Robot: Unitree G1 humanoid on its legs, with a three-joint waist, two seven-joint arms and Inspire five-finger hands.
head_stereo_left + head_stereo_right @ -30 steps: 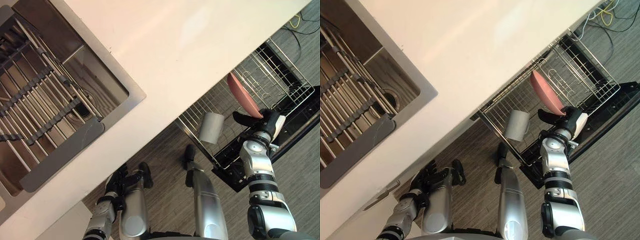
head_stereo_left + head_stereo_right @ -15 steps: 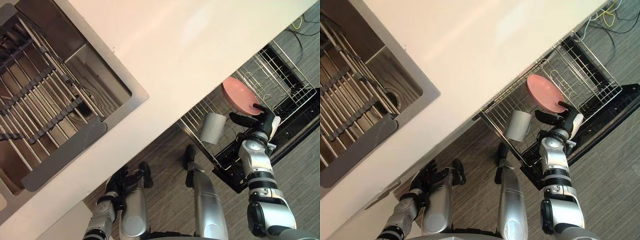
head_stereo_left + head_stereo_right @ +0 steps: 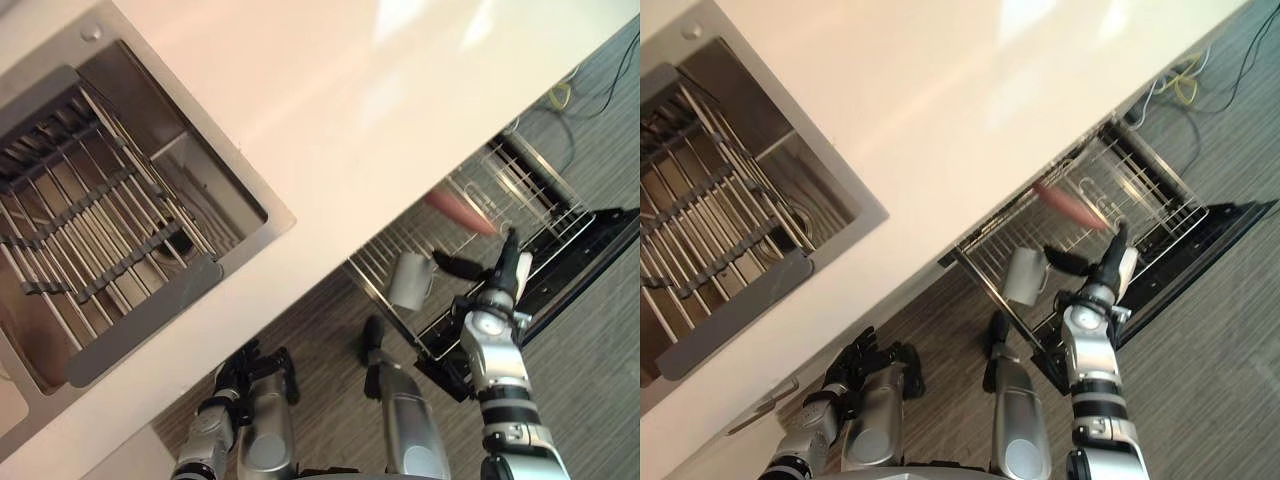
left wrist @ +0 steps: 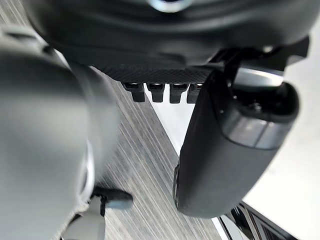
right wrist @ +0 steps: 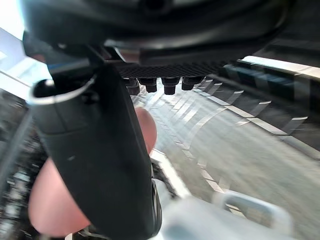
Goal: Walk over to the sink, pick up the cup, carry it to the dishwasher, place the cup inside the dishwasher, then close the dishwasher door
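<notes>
A pale grey cup (image 3: 411, 280) lies on its side at the near end of the pulled-out wire rack (image 3: 530, 185) of the dishwasher. A pink plate (image 3: 458, 212) is tipping over in the rack just beyond it. My right hand (image 3: 498, 285) hovers over the rack's near corner, to the right of the cup. It is open, fingers straight and thumb spread, holding nothing. In the right wrist view the pink plate (image 5: 47, 202) shows past the thumb (image 5: 100, 150). My left hand (image 3: 230, 385) hangs open low by my side.
The white counter (image 3: 350, 110) runs across the view, with the steel sink (image 3: 240, 215) and its drying grid at the left. The black dishwasher door (image 3: 600, 240) lies folded down past the rack. Loose cables (image 3: 560, 95) trail on the grey wood floor behind it.
My right hand has gone from shut to open and come off the pink plate, which is now tipping over in the rack. The whole picture has shifted with the camera.
</notes>
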